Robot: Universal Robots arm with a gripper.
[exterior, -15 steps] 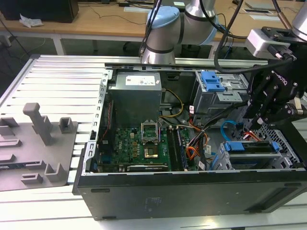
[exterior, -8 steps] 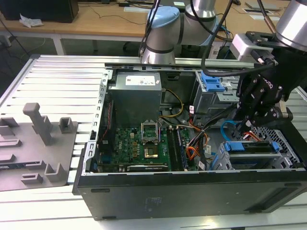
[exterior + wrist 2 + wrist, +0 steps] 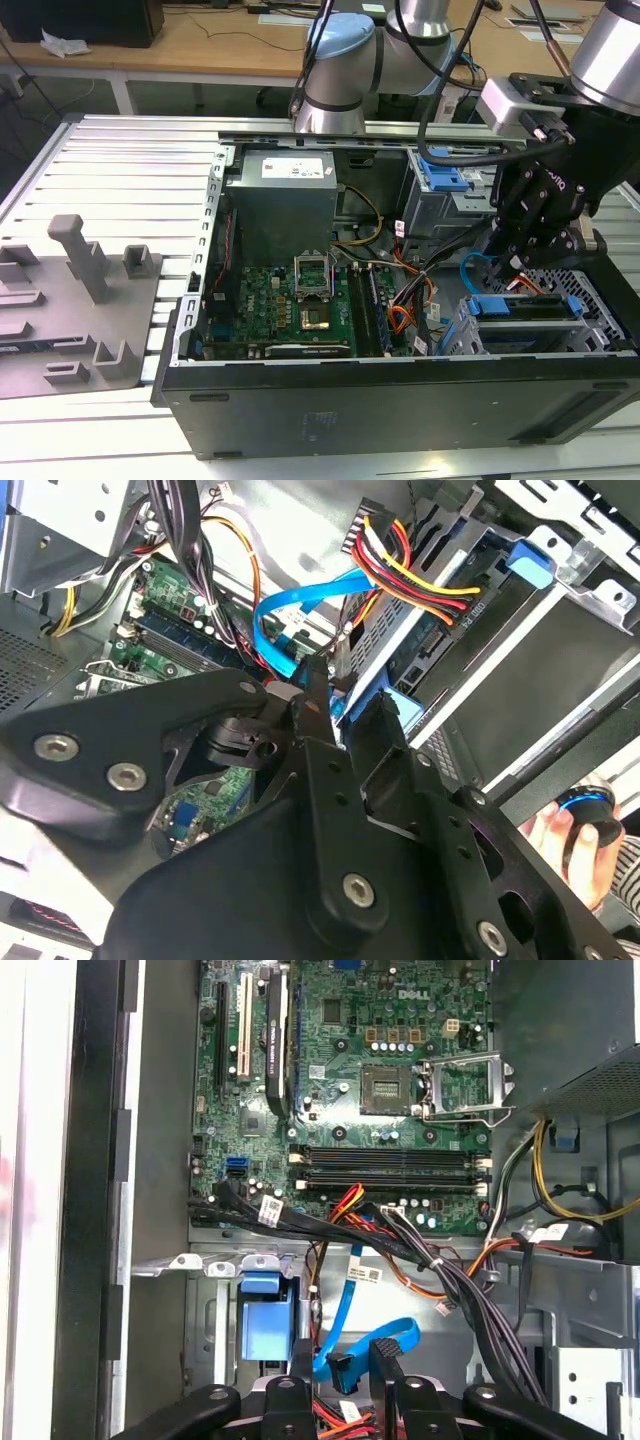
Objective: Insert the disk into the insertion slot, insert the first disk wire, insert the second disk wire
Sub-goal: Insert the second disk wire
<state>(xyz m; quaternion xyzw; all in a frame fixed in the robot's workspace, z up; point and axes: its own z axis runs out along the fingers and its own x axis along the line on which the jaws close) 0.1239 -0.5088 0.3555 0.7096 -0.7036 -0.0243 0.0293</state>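
- While the gripper [image 3: 345,1385] hangs just behind the disk [image 3: 525,306], its fingers [image 3: 385,1360] sit slightly apart around the second disk wire [image 3: 365,1345].
- Risk: plug slips, snagging the first disk wire [image 3: 420,580].

- A ribbed, silver-grey metal desk [image 3: 130,170] spans the exterior view, its slats running from the left edge toward the frame's centre.
- At lower left of the frame, a grey moulded fixture tray [image 3: 70,310] with upright pegs and blocks lies flat on the slats.
- Across the top of the frame runs a light wooden worktop [image 3: 200,45] on white legs, with cables trailing over it.
- A crumpled white cloth [image 3: 62,43] sits at the upper left, beside a dark box [image 3: 90,18] on the wood.
- Papers [image 3: 545,14] lie at the upper right.
- Even, diffuse indoor light falls throughout, casting soft shadows.
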